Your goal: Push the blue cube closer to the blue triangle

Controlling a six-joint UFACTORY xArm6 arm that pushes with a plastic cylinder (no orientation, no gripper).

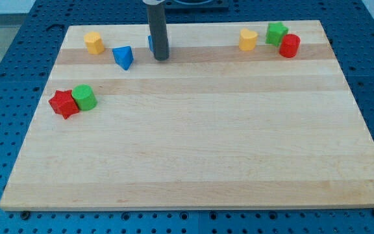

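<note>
Task part-done: my tip [162, 58], a bare rod with nothing to clamp, touches the blue cube [150, 43] mostly hidden behind it, blue triangle [123, 57] near its left, gap remaining.

My tip [162, 58] rests near the bench's [193, 162] top edge, touching the blue cube [150, 43], which sits half hidden behind the rod. The blue triangle [123, 57] lies just to their left, the yellow block [94, 43] further toward the top left corner. The red star [63, 104] and green cylinder [84, 97] touch at the left edge. A yellow block [248, 39], green block [276, 32] and red cylinder [289, 45] cluster at the top right corner.
</note>
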